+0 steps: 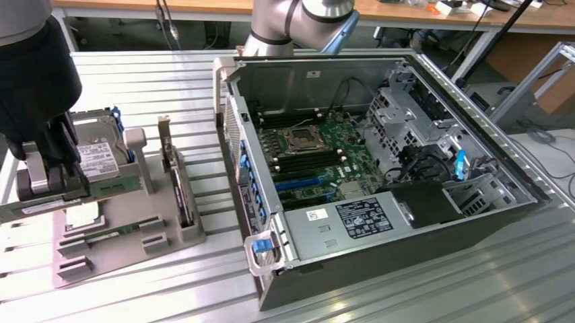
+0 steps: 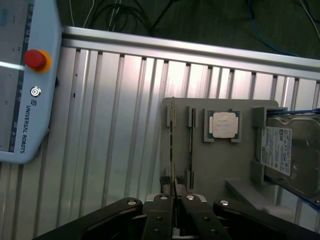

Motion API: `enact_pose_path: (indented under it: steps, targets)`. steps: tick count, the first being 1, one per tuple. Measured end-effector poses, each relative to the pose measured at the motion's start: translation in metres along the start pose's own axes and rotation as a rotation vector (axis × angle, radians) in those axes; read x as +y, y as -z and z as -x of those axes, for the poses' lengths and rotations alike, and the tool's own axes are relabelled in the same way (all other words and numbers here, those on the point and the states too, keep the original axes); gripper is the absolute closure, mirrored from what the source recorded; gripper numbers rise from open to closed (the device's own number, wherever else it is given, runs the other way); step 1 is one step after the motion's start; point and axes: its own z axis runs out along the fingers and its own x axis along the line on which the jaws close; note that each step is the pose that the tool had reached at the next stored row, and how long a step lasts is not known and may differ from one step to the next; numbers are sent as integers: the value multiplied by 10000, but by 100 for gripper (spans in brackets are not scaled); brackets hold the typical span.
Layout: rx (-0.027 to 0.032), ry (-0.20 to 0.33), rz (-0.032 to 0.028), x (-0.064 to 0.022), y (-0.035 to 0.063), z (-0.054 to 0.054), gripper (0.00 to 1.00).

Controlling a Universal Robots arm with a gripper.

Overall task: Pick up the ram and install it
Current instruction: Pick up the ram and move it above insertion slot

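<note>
Gripper (image 2: 173, 192) fingers are squeezed together on the thin ram (image 2: 172, 145), so the ram is clamped tight between them. We see the ram held in the air above the gray holder (image 2: 215, 165). It is lifted out of its slot. Another thin stick (image 2: 191, 145) stands in the holder's next slot. The silver processor chip (image 2: 223, 124) lies flat near the holder's middle. The hard drive (image 2: 280, 150) rests on the holder's other side. The open computer case (image 1: 310, 74) stands near the holder.
</note>
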Motion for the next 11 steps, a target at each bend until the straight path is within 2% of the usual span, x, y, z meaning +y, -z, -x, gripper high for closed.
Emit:
enact_pose_path:
  steps: [5, 11]
  targets:
    - [0, 0, 0, 1, 35, 0, 88]
    - [0, 0, 0, 6, 127, -1, 88]
